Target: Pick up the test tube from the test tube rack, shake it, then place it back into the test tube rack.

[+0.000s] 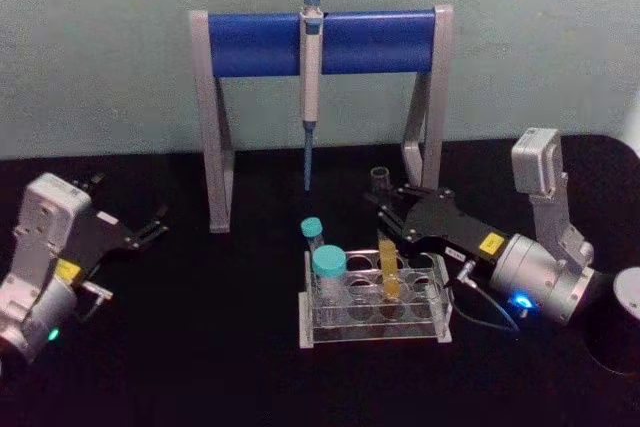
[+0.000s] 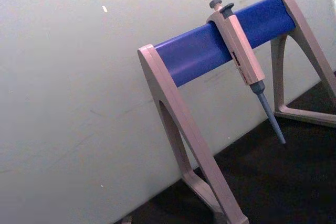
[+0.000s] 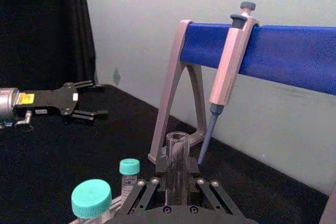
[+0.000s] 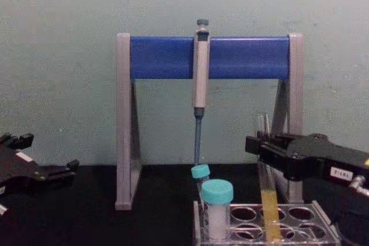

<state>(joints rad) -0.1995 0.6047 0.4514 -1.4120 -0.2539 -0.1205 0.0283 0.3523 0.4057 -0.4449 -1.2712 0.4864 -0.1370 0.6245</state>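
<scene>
The test tube (image 1: 388, 272), clear glass with yellow liquid low down, stands slightly tilted in the back row of the clear test tube rack (image 1: 375, 335). My right gripper (image 1: 388, 215) reaches in from the right and is shut on the tube's upper part, below its open rim. From the chest view the tube (image 4: 266, 194) rises out of the rack (image 4: 323, 237) through the right gripper (image 4: 260, 145). The right wrist view has the tube (image 3: 177, 156) upright between the fingers. My left gripper (image 1: 155, 225) rests open at the far left, away from the rack.
Two teal-capped tubes (image 1: 328, 265) (image 1: 312, 230) stand at the rack's left end. Behind it is the grey-and-blue pipette stand (image 1: 255, 44) with a pipette (image 1: 311, 77) hanging down. A dark cylinder (image 1: 620, 332) sits at the right edge.
</scene>
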